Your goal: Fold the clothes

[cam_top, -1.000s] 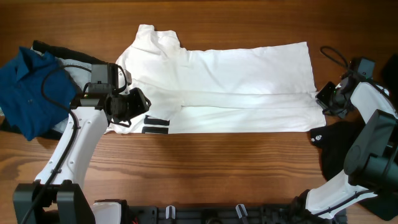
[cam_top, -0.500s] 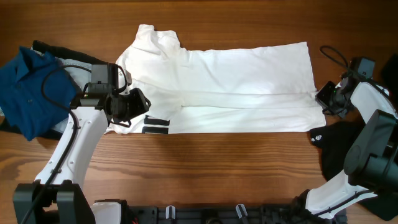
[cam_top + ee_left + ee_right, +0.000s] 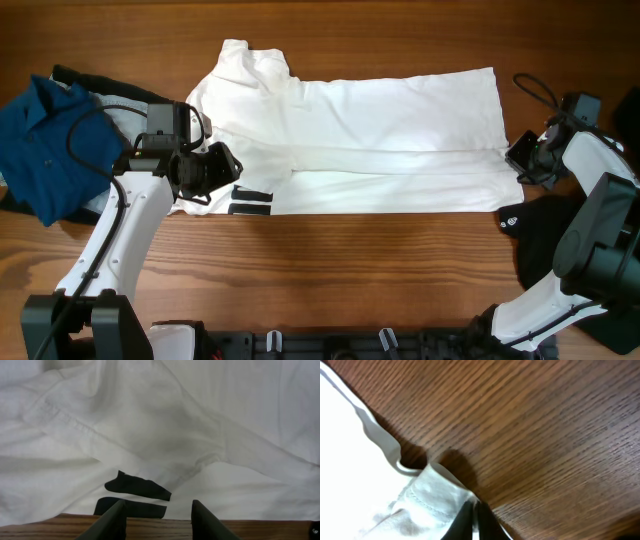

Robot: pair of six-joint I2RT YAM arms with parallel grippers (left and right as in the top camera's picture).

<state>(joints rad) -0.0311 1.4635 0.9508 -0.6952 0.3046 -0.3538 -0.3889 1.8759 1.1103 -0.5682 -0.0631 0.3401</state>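
A white T-shirt (image 3: 380, 130) lies spread across the table, its body doubled lengthwise and its hem to the right. Black print bars (image 3: 252, 200) show at its front left edge. My left gripper (image 3: 225, 165) hovers over the left sleeve area. In the left wrist view it (image 3: 157, 520) is open, with bare wood and a black bar (image 3: 137, 487) between its fingers. My right gripper (image 3: 515, 158) is at the hem's right edge. The right wrist view shows it (image 3: 474, 515) shut on a stitched fold of the hem (image 3: 430, 492).
A blue shirt (image 3: 45, 145) is heaped at the far left over a black garment (image 3: 75, 75). Another black garment (image 3: 555, 225) with a white logo lies at the right, beside my right arm. A black cable (image 3: 535, 88) loops at the back right.
My right gripper's jaws have closed on the shirt's hem. Neither arm has visibly moved, and the shirt lies as before.
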